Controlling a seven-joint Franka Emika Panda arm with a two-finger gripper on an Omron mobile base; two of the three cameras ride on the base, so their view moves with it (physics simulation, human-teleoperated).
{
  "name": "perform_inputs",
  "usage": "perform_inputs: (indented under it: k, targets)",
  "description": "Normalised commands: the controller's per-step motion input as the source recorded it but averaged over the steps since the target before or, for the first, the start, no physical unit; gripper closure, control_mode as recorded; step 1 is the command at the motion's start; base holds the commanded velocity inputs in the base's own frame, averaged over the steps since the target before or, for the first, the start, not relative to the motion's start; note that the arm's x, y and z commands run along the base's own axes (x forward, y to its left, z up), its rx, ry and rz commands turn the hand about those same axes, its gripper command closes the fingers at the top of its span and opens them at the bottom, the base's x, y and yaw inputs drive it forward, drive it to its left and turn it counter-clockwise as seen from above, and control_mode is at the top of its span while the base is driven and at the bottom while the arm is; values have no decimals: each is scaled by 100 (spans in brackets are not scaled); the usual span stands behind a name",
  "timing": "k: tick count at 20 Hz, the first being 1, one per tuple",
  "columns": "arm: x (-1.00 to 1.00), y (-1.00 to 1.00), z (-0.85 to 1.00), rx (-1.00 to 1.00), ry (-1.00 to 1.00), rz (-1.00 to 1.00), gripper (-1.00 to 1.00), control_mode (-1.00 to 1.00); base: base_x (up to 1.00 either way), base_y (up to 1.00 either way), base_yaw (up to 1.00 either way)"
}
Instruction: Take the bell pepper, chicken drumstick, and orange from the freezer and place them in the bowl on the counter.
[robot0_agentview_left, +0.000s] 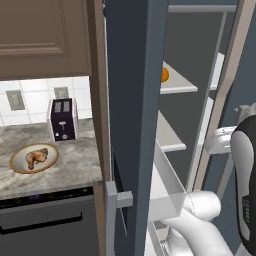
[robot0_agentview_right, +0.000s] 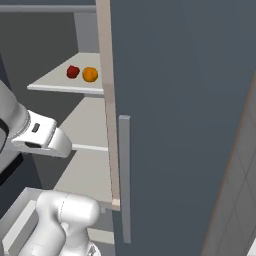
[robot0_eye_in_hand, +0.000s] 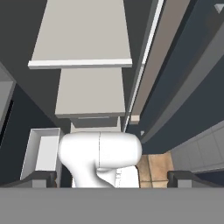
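A: Where's the drumstick?

B: In the bowl, which sits on the counter at about 8 o'clock from the toaster, near it but not touching

A: And the other two?

B: The orange and the pepper lie on the upper shelf of the freezer, just beside each other, the pepper at 9 o'clock of the orange in the right base view. In the left base view the orange peeks out past the door edge

A: The gripper?

B: In the hand view its two dark fingertips stand at the far left and far right of the bottom edge, spread fully wide, with nothing held between them. The camera looks down along the pale shelves toward a clear drawer at 8 o'clock
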Motion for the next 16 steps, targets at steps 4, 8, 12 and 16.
perform_inputs:
  k: [4,8,12,16]
  targets:
    - [0,0,0,0,0,0,-100,100,0,34,0]
    - [0,0,0,0,0,0,-100,100,0,39,0]
    - [0,0,0,0,0,0,-100,100,0,44,0]
    - [0,0,0,0,0,0,-100,100,0,9,0]
